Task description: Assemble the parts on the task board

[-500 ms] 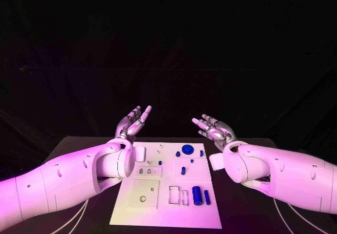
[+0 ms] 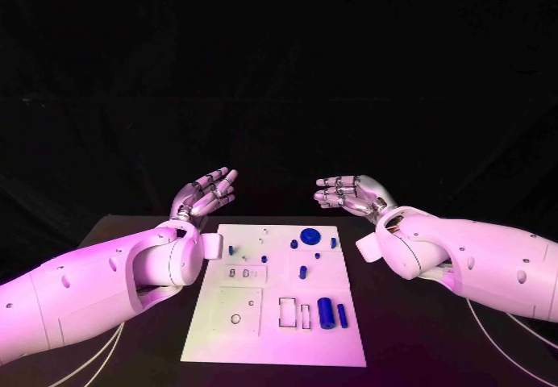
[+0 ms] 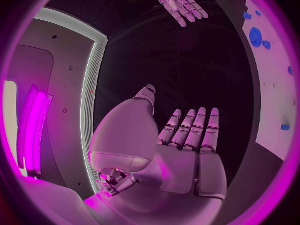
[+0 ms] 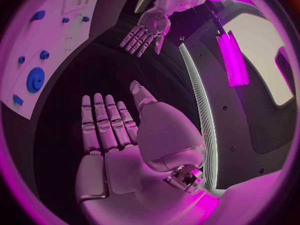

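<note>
The white task board (image 2: 258, 339) lies flat in the middle of the table. On it are a round blue disc (image 2: 310, 236), several small blue pieces such as one (image 2: 302, 272) near the centre, and a blue cylinder (image 2: 326, 312) toward the near right. My left hand (image 2: 204, 193) hovers beyond the board's far left corner, fingers straight and apart, holding nothing. My right hand (image 2: 349, 193) hovers beyond the far right corner, also empty. The left wrist view has my left hand (image 3: 187, 135), the board (image 3: 275, 100) and the disc (image 3: 255, 36). The right wrist view has my right hand (image 4: 115, 130), the board (image 4: 62, 40) and the disc (image 4: 35, 79).
The board carries pale rectangular recesses (image 2: 287, 311) and a plate with a hole (image 2: 237, 318). Black table surface (image 2: 418, 339) lies on both sides of the board. Each wrist view catches the opposite hand: the right hand (image 3: 180, 2) and the left hand (image 4: 147, 32).
The head camera has shifted, so the board sits a little higher. My right hand has turned, its fingers now pointing toward the left. My left hand has drifted slightly left.
</note>
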`<control>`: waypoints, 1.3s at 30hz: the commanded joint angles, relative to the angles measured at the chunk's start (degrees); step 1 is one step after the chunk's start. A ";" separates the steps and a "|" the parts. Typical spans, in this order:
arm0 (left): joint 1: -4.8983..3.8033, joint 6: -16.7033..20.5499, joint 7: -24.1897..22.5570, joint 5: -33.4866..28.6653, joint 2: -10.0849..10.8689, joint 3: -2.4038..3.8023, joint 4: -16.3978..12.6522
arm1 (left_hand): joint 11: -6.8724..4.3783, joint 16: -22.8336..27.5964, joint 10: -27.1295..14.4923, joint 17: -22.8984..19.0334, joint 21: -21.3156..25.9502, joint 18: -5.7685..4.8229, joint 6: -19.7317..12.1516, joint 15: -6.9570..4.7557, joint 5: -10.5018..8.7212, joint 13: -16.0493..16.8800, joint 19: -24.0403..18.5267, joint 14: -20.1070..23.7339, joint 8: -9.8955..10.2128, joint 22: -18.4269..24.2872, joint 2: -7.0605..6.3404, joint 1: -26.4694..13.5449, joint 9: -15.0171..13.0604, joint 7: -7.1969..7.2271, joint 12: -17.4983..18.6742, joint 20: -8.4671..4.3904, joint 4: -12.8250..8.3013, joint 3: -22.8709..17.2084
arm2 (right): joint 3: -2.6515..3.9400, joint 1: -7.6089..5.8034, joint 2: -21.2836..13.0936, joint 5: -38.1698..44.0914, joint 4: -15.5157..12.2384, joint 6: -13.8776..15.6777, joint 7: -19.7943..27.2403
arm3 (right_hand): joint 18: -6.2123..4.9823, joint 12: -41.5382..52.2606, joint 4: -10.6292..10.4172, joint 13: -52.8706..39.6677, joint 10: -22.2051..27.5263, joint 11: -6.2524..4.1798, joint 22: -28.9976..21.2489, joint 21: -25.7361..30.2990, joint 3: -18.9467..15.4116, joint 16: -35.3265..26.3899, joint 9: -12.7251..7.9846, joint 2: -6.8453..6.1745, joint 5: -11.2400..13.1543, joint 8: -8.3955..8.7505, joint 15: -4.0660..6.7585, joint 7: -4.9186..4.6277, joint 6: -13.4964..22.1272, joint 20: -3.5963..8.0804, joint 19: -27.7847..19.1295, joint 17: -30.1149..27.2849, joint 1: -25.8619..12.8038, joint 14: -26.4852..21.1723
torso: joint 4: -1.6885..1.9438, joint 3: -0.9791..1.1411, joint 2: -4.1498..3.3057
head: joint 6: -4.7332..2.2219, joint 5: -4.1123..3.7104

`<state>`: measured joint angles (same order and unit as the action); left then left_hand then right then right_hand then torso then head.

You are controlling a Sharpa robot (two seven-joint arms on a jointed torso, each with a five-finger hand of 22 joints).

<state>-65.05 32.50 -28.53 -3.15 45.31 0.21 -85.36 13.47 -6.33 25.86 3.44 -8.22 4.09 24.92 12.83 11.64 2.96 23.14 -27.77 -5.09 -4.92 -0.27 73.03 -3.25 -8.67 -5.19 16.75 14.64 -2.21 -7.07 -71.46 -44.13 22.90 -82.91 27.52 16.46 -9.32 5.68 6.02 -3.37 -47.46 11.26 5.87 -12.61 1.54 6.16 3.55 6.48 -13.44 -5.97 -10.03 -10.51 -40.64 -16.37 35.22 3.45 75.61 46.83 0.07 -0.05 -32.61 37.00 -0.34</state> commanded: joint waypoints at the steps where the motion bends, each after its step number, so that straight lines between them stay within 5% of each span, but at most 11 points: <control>1: -0.44 -2.21 -1.24 1.39 0.49 0.16 -1.21 | -1.35 -5.45 23.51 1.77 -9.47 5.41 22.33 -2.94 0.24 1.13 19.56 -23.72 -4.62 -3.91 0.51 6.12 -1.80 -5.99 -4.46 -0.36 -3.57 -0.95 | -0.05 -0.34 -0.17 12.73 -0.14 1.67 0.34 | -1.38 -0.51 1.86 -0.27 -11.80 -1.70 0.33 -3.02 2.28 0.83 0.19 -0.93 0.49 -0.27 1.88 -1.47 -12.19 1.17 10.03 0.44 2.11 12.74 | 0.14 0.31 -1.20 | -0.02 -0.03; 7: -1.09 -2.74 -0.38 2.80 2.34 0.32 -3.53 | -2.78 -4.92 29.03 1.59 -13.43 6.40 26.88 -4.37 0.28 0.93 23.68 -28.77 -4.39 -5.50 0.40 7.81 -1.10 -4.78 -4.12 -1.03 -5.32 -1.63 | 0.00 -1.34 -0.31 19.93 0.06 0.59 -1.52 | -1.38 -1.64 2.47 -0.38 -14.98 -2.56 0.16 -3.74 4.23 0.70 0.27 -1.99 0.23 0.52 3.05 -0.83 -14.53 2.30 13.09 0.93 1.98 16.74 | 0.01 0.58 -2.48 | -0.23 0.07; 11: -1.68 -3.68 0.61 4.49 3.99 0.43 -5.85 | -3.73 -4.65 32.37 1.83 -18.34 6.38 29.42 -5.35 0.29 0.95 26.78 -31.94 -4.09 -8.02 -0.05 8.53 -0.74 -4.07 -3.61 -2.52 -6.19 -2.27 | 0.11 -2.39 0.03 28.93 0.66 -1.72 -4.81 | -1.24 -1.78 3.32 -0.69 -18.68 -3.85 1.72 -7.48 6.15 1.76 0.52 -3.54 -0.42 0.65 5.05 0.02 -17.09 4.80 19.42 2.50 1.90 22.09 | 0.18 0.93 -3.70 | -0.60 0.18; 13: -2.02 -4.01 0.99 5.08 4.78 0.45 -7.10 | -3.93 -4.35 33.37 2.00 -17.06 6.11 30.09 -5.62 0.30 0.89 23.78 -33.17 -3.61 -7.38 -0.36 8.72 -0.59 -3.92 -2.96 -2.43 -6.49 -2.64 | 0.18 -2.90 0.25 34.34 0.87 -3.05 -7.09 | -1.22 -1.70 3.68 -0.93 -20.35 -4.51 3.10 -10.22 6.65 2.80 0.64 -4.36 -0.53 0.66 6.22 0.43 -18.14 6.26 22.78 3.60 1.84 25.27 | 0.35 1.07 -4.49 | -0.56 0.11; 20: -2.88 -4.71 1.65 5.91 7.34 0.53 -11.23 | -4.01 -4.11 33.74 2.11 -16.67 6.37 30.38 -5.77 0.31 0.86 23.50 -33.78 -3.26 -7.03 -0.61 9.01 -0.55 -3.82 -2.44 -2.25 -6.84 -2.94 | 0.31 -4.61 1.91 51.32 1.60 -8.06 -15.84 | -1.13 -1.69 3.92 -1.86 -23.23 -6.42 8.38 -19.39 7.47 8.98 0.90 -6.78 -1.98 0.62 9.70 1.70 -20.89 10.02 30.43 9.49 0.91 37.61 | 0.79 1.46 -6.73 | -1.10 -0.09; 25: -3.32 -5.03 1.87 6.05 8.60 0.61 -13.48 | -3.93 -3.82 33.69 2.09 -16.75 6.45 30.36 -5.70 0.27 0.82 23.77 -33.73 -3.03 -6.99 -0.77 8.86 -0.52 -3.89 -2.10 -2.24 -6.84 -2.94 | 0.34 -5.44 3.40 59.79 2.16 -11.28 -20.80 | -0.96 -1.75 2.86 -2.71 -22.04 -7.11 12.29 -25.16 8.71 18.22 0.82 -8.34 -2.09 1.37 10.62 2.04 -21.02 11.13 33.35 16.76 -0.70 39.46 | 1.22 1.75 -8.26 | -1.44 -0.52; 27: -3.42 -5.14 1.95 6.07 8.94 0.66 -14.13 | -3.91 -3.71 33.68 2.07 -16.78 6.47 30.37 -5.67 0.27 0.82 23.86 -33.69 -2.95 -6.97 -0.80 8.78 -0.52 -3.90 -1.99 -2.25 -6.82 -2.94 | 0.35 -5.62 3.95 62.18 2.35 -12.21 -22.09 | 0.31 -1.74 2.32 -3.11 -21.42 -7.01 22.95 -33.83 9.59 23.13 0.82 -8.71 -2.37 1.65 10.69 2.33 -20.96 11.36 36.66 20.21 -1.16 39.72 | 1.38 1.83 -8.88 | -1.71 -0.72; 32: -3.70 -5.35 2.09 6.09 9.69 0.84 -15.46 | -3.85 -3.44 33.64 2.04 -16.83 6.48 30.36 -5.59 0.26 0.81 24.05 -33.59 -2.77 -6.93 -0.87 8.63 -0.51 -3.96 -1.74 -2.26 -6.80 -2.93 | 0.36 -5.84 5.22 66.61 2.68 -14.28 -24.38 | 3.72 -1.44 0.39 -4.38 -18.97 -6.97 49.81 -55.01 13.22 50.90 0.93 -10.71 -2.75 2.09 10.48 2.46 -20.43 11.28 43.22 46.05 -2.01 40.00 | 1.61 1.96 -10.05 | -2.00 -1.04; 36: -3.99 -5.45 2.13 6.10 10.15 0.97 -16.16 | -3.81 -3.26 33.61 2.01 -16.86 6.49 30.35 -5.54 0.26 0.80 24.16 -33.49 -2.66 -6.91 -0.90 8.57 -0.50 -3.99 -1.58 -2.28 -6.81 -2.95 | 0.36 -5.90 6.01 68.70 2.97 -15.19 -25.49 | 5.30 -1.63 -0.75 -4.76 -17.75 -6.64 61.47 -63.32 15.19 61.29 1.05 -11.89 -3.05 2.03 10.30 2.63 -20.23 10.96 45.86 57.10 -2.07 40.00 | 1.64 2.11 -10.95 | -2.25 -1.26; 39: -4.21 -5.55 2.18 6.10 10.32 1.02 -16.43 | -3.77 -3.11 33.58 1.98 -16.88 6.49 30.34 -5.50 0.26 0.80 24.23 -33.40 -2.57 -6.89 -0.92 8.51 -0.50 -4.02 -1.46 -2.29 -6.81 -2.96 | 0.35 -5.91 6.81 69.74 3.62 -15.96 -26.02 | 5.72 -1.69 -1.34 -4.87 -17.16 -6.52 64.71 -65.59 16.17 64.28 1.09 -12.46 -3.02 2.02 10.13 2.65 -19.98 10.72 46.42 60.12 -1.95 39.87 | 1.81 2.14 -11.47 | -2.69 -1.54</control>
<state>-69.05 28.37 -26.32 2.40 55.60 1.14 -101.44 9.53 -9.63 59.36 5.49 -24.79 9.98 55.07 7.05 11.64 3.80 46.92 -61.28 -7.88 -11.88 -1.13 81.50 -3.85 -12.56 -6.86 14.52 8.12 -5.31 -6.75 -77.33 -37.61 87.95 -79.56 14.58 -6.86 -4.35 4.13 4.72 -8.19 -64.95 4.74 69.79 -77.64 17.36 69.77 4.54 -5.46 -16.32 -4.18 0.43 -7.75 -61.00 -5.70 81.20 62.86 73.75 84.04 1.70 2.00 -43.24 34.62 -1.66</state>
